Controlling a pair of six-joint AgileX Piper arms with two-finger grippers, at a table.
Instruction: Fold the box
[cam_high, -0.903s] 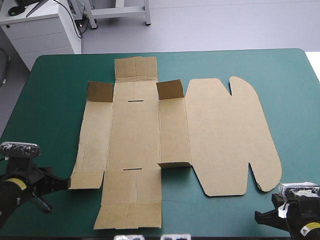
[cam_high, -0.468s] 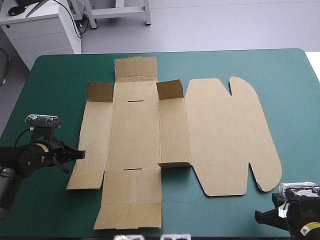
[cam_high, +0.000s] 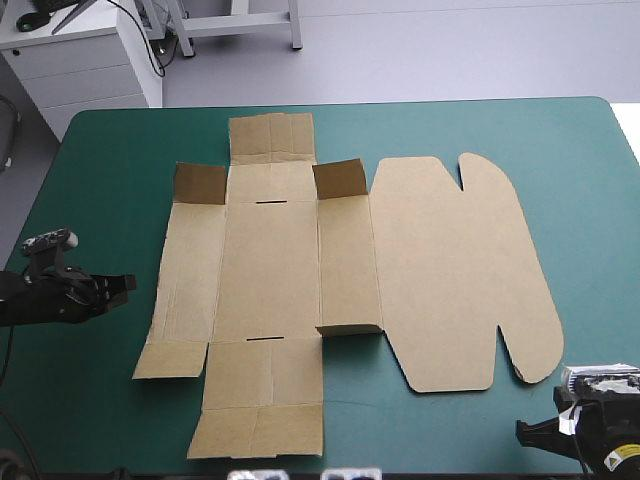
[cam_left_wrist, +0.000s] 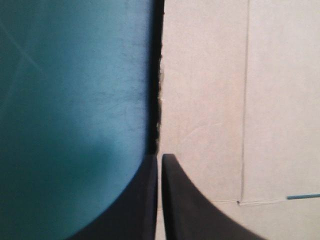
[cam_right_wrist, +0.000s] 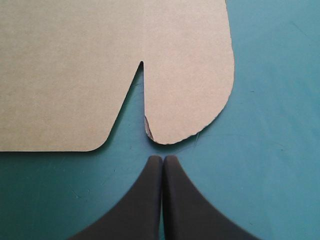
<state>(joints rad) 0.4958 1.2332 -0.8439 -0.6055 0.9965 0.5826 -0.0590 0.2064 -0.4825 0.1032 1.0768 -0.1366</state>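
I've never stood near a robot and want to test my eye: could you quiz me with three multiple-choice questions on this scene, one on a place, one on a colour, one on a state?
1. Where is the left gripper?
A. Beside the left edge of the box
B. Over the box's middle
C. At the table's far edge

2. What colour is the table cover?
A. Red
B. Teal-green
C. White

3. How do the fingers of the right gripper stand?
A. Wide apart
B. Shut, meeting in a point
C. Clamped on the box

Answers:
1 A: in the high view it lies left of the box, tip toward that edge.
2 B: teal-green shows all round the brown board.
3 B: the two black fingers meet, just short of the box's rounded flap.
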